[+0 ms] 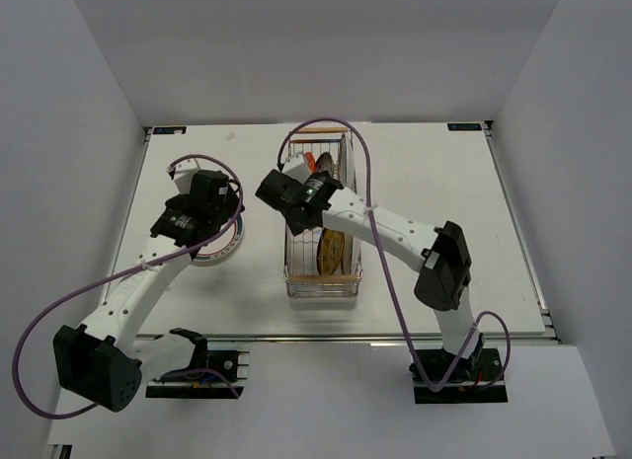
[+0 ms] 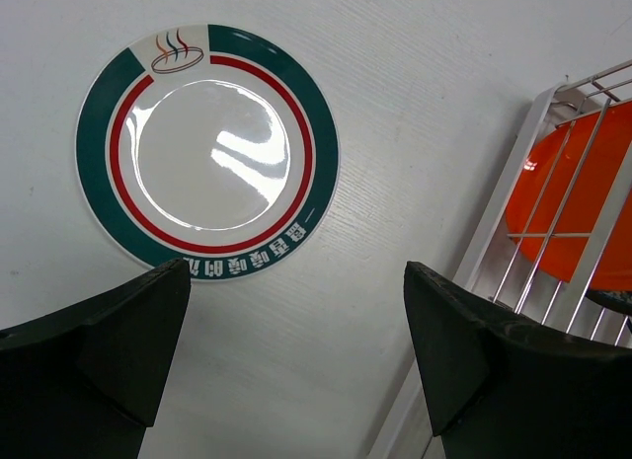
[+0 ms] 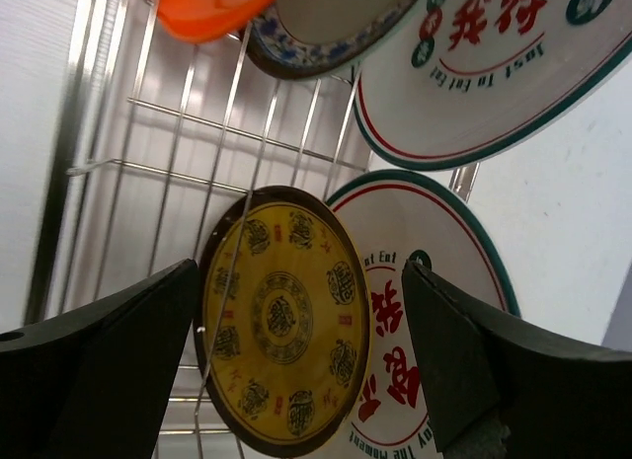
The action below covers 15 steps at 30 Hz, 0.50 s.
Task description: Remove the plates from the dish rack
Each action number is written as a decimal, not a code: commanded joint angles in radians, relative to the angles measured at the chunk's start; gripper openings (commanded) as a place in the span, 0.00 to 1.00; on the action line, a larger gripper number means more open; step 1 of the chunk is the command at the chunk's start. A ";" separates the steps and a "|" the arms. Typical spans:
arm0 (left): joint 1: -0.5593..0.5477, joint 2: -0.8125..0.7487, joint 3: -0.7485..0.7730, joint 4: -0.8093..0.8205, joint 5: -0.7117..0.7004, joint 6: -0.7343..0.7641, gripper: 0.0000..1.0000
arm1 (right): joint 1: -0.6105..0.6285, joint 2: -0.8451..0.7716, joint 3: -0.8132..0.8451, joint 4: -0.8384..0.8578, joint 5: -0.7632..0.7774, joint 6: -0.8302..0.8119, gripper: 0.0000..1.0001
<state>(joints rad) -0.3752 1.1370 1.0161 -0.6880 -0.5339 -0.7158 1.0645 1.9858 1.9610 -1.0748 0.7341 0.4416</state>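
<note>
Left gripper (image 2: 296,276): jaws spread wide, nothing held, hovering over the table (image 2: 444,84). A teal-rimmed plate (image 2: 207,148) lies flat just beyond the fingertips, outside the gap, with the dish rack (image 2: 494,237) off to the right. Right gripper (image 3: 301,271): jaws equally wide and empty above the rack, the yellow plate (image 3: 281,316) standing on edge in line with the gap, clear of both fingers; orange plate (image 3: 207,10) and white red-lettered plates (image 3: 494,54) stand further along.

White round plate with green-and-red rim (image 3: 494,84) read "Just To Eat" beneath red Chinese characters; second matching plate (image 3: 395,222) read "The Moment".
</note>
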 commanded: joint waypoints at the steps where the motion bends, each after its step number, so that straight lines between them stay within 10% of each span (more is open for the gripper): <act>1: -0.004 -0.029 -0.011 -0.008 -0.003 -0.010 0.98 | -0.001 0.042 0.067 -0.154 0.097 0.117 0.88; 15: -0.004 -0.040 -0.016 -0.007 -0.001 -0.011 0.98 | -0.018 0.067 0.026 -0.214 0.065 0.236 0.69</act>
<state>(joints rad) -0.3752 1.1328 1.0073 -0.6968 -0.5339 -0.7212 1.0538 2.0705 1.9896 -1.2583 0.7872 0.6189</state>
